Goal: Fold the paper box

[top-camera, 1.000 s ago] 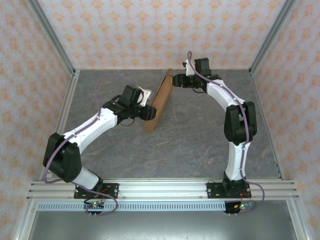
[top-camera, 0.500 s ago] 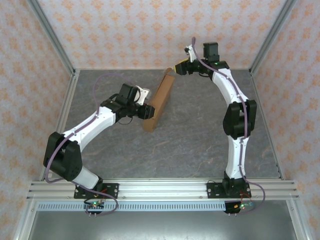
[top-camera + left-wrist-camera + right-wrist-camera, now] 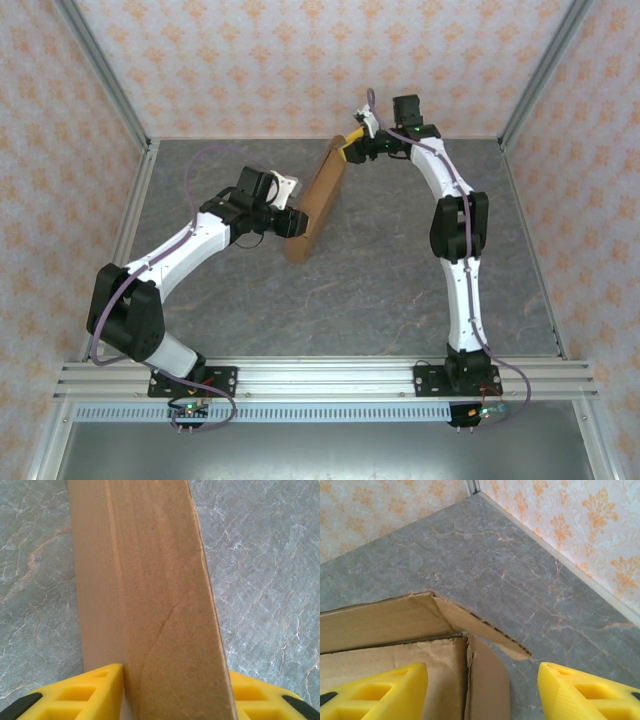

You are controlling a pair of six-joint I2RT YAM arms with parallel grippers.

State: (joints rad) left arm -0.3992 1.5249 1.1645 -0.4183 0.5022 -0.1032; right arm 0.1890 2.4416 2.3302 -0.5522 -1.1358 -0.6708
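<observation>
Left wrist: left gripper (image 3: pixel 172 680) clamps the paper box (image 3: pixel 150 580).
Right wrist: right gripper (image 3: pixel 482 680) spread wide over its end flaps (image 3: pixel 487 635).
Count: one box, two grippers.

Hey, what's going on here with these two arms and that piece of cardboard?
The two arms are folding the paper box, which stands on edge on the grey table. The left gripper clamps its near end, yellow fingers pressed against both faces. The right gripper hovers open at the far end, over a loose end flap that is not yet tucked in.
</observation>
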